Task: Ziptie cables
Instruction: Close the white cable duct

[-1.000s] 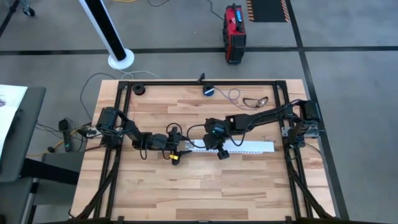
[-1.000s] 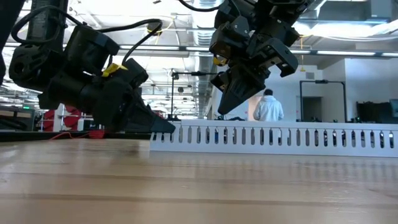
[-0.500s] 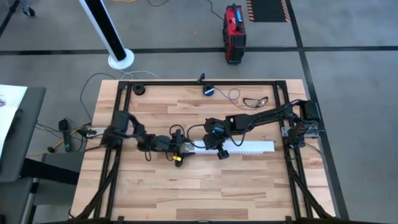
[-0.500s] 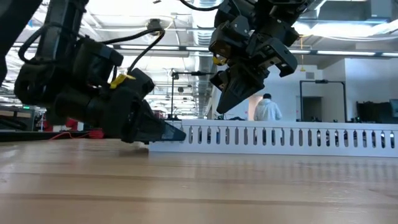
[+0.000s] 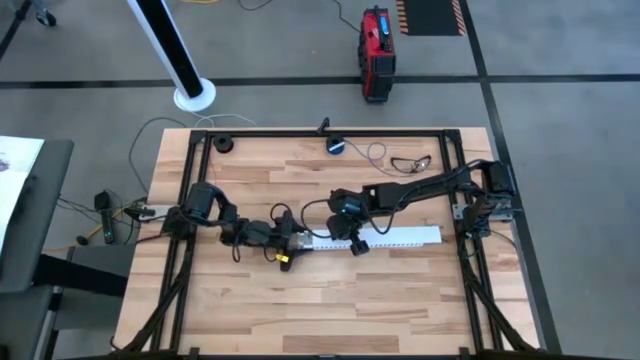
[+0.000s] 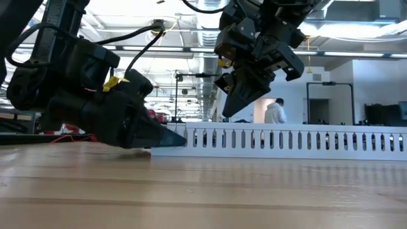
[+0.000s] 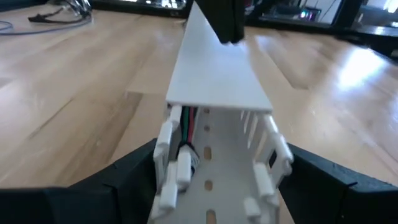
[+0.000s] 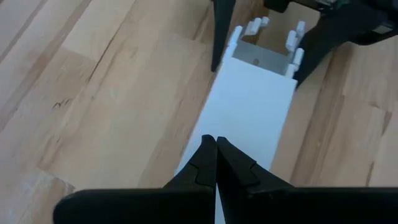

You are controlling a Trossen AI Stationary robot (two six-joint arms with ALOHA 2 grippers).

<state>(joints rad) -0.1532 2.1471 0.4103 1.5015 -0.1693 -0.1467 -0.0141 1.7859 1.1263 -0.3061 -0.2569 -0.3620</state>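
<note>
A long white slotted duct (image 5: 385, 238) lies flat near the middle of the wooden table (image 5: 320, 310), and I use it as the landmark. The left gripper (image 5: 298, 240) is at the open end of the duct, low over the table, with its jaws spread wide so that 1 dark finger (image 7: 118, 180) stands on each outer side of the duct walls; I cannot tell if the fingers press the walls or only stand beside them. In the left wrist view some thin wires (image 7: 188, 127), grey, red, green and dark, lie inside the duct along 1 wall, under the edge of the flat white cover (image 7: 217, 74). The right gripper (image 5: 356, 243) is above the duct, a little further along it from the open end, and points down at the cover. Its jaws are closed together with nothing between them, the tips just over the white cover (image 8: 249, 118). Beyond the duct, at the far edge of the table, a small round blue-black device (image 5: 336, 146) lies with a pale cord, and a dark pair of glasses (image 5: 410, 162) lies near it.
</note>
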